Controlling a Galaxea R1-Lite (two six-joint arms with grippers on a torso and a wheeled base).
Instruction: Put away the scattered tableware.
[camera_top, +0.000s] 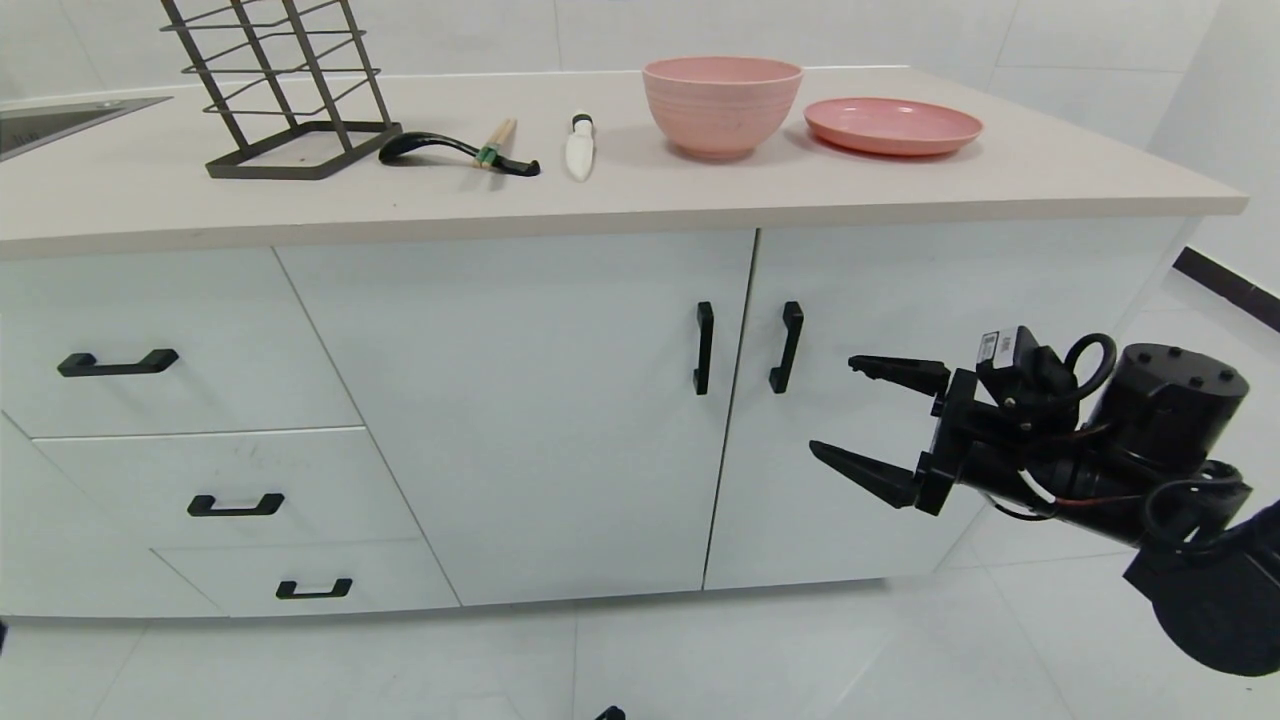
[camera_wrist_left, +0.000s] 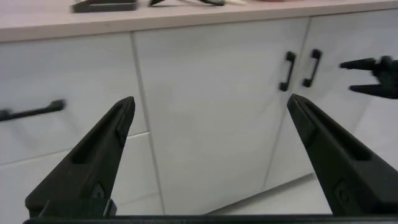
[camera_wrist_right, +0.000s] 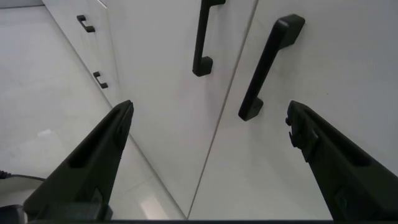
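Five pieces loose on countertop (camera_top: 1050, 170), both claws spread wide, empty.
Bowl (camera_top: 722, 105), plate (camera_top: 892, 125) near back right edge; ladle (camera_top: 455, 152), chopsticks (camera_top: 497, 142), white utensil (camera_top: 579, 150) mid-counter by rack (camera_top: 285, 90). Likely light, stiff, slick: pinch rims, ladle by handle. Right gripper (camera_top: 832, 405) low by door handles (camera_top: 786, 347); left gripper (camera_wrist_left: 210, 102) faces cabinet.

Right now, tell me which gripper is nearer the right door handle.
Right. The right gripper hangs open just beside the handle, slightly lower; the left gripper sits farther back, facing the left door.
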